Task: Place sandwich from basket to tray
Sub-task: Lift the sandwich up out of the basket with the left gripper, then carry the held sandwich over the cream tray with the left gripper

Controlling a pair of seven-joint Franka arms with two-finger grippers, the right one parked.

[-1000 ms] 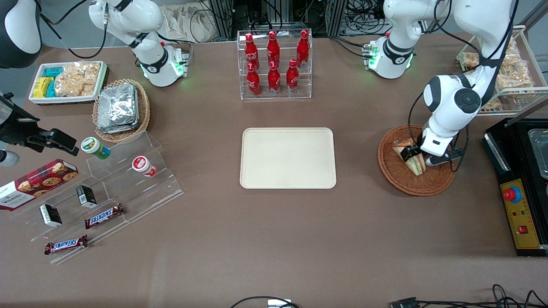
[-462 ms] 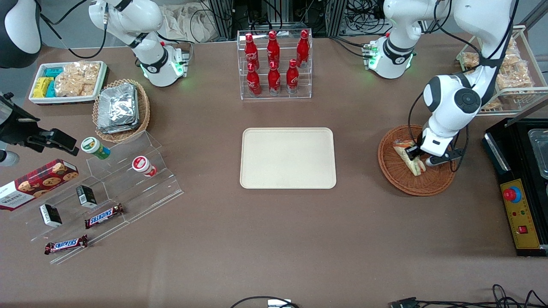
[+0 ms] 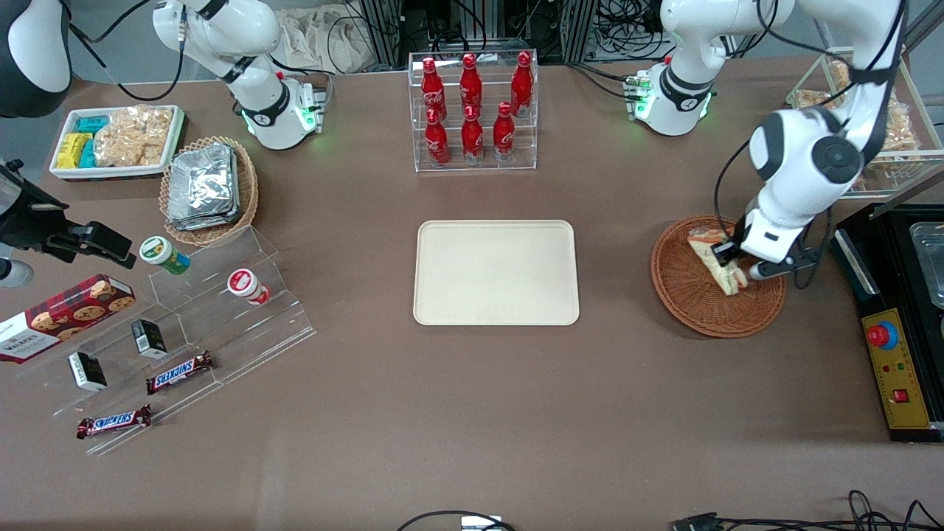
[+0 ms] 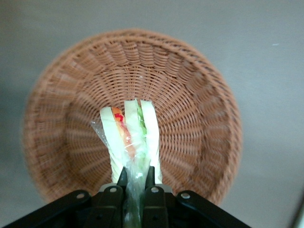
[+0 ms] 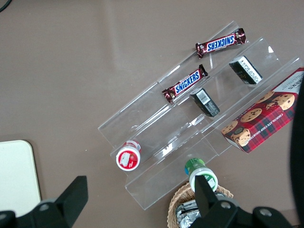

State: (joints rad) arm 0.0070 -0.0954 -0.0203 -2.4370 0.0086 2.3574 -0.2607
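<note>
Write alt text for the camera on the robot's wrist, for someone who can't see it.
The gripper is shut on the wrapped end of a triangular sandwich, its white bread and red, orange and green filling edge-on above a round reddish-brown wicker basket. The basket sits on a plain brown table.

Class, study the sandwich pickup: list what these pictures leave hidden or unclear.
- Front view: the gripper fingertips, hidden by the arm's wrist and the sandwich.
- Left wrist view: the sandwich's gripped end, covered by the fingers.
- Left wrist view: the basket's rim nearest the camera, hidden by the gripper body.
</note>
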